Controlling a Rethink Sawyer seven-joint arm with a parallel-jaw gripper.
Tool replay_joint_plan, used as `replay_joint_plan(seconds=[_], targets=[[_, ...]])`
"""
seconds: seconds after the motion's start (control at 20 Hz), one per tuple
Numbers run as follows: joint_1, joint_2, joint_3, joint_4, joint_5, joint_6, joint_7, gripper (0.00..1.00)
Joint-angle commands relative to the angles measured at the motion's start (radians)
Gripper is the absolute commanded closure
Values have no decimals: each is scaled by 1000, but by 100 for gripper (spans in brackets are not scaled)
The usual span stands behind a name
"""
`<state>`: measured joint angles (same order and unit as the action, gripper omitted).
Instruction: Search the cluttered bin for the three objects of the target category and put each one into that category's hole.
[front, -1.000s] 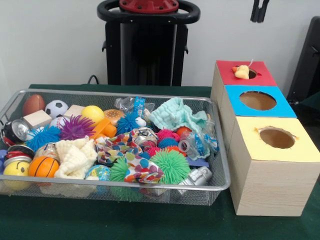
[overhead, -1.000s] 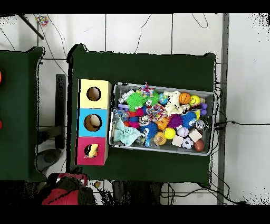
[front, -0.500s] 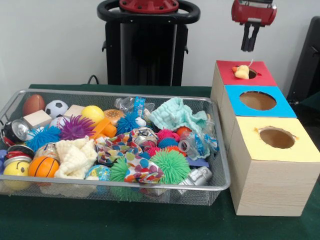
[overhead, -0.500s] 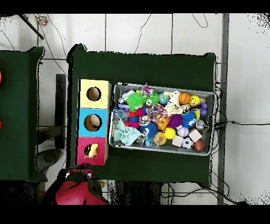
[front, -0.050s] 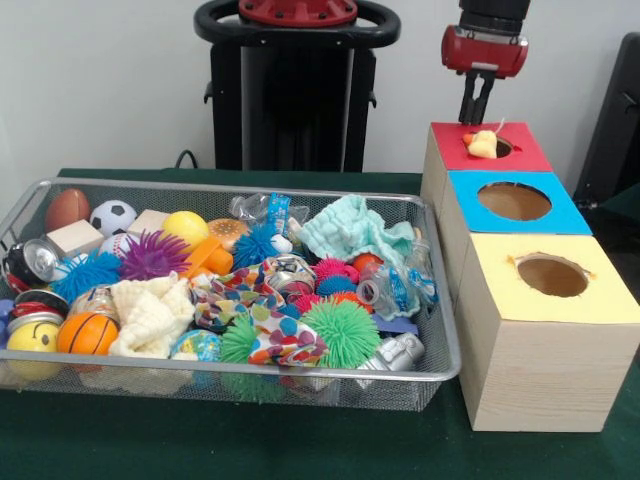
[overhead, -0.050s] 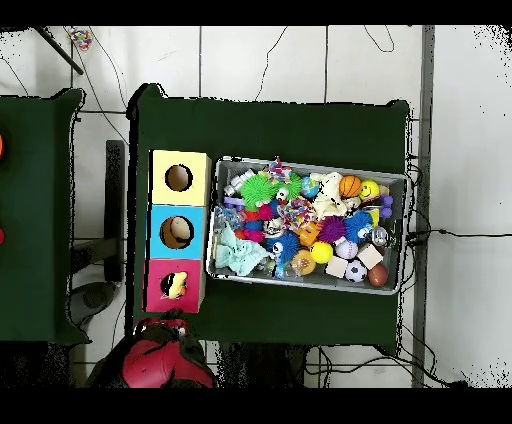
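Observation:
A wire mesh bin (front, -0.050s: 441, 330) holds a jumble of toys: spiky balls such as a green one (front, -0.050s: 345, 332), sports balls such as an orange basketball (front, -0.050s: 87, 333), cloths, cans and wooden blocks. To its right stand three wooden boxes with holes, topped red (front, -0.050s: 520, 150), blue (front, -0.050s: 565, 210) and yellow (front, -0.050s: 600, 295). A small yellow and orange toy (front, -0.050s: 484, 144) lies in the mouth of the red box's hole. My gripper (front, -0.050s: 476, 112) hangs just above and behind the red box, its thin black fingers together with nothing between them. From overhead the red arm (overhead, -0.050s: 155, 360) shows below the red box (overhead, -0.050s: 160, 272).
The bin (overhead, -0.050s: 402, 180) and boxes stand on a green cloth (overhead, -0.050s: 300, 130). A black pedestal (front, -0.050s: 295, 100) rises behind the bin. A dark object (front, -0.050s: 620, 120) stands at the right edge behind the boxes.
The gripper has come down from the top edge and moved left, and now hangs close over the red box's back edge. The bin's contents and the toy in the red hole have not moved.

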<state>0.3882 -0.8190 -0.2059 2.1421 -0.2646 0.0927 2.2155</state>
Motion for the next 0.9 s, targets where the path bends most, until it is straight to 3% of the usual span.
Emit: replay_joint_plan(seconds=[0.05,0.2,0.3,0.45,0.65,0.8,0.9], targets=[[75,281,-144,-49,21,-76,191,100],[130,308,-173,-67,73,-55,197,100],[167,283,-192,-68,102,-8,191,100],[200,181,-204,-60,125,105,154,100],[207,-70,-212,-87,127,387,56,100],[164,-153,-165,-104,124,455,22,100],[123,-161,-124,-103,120,453,7,100]])
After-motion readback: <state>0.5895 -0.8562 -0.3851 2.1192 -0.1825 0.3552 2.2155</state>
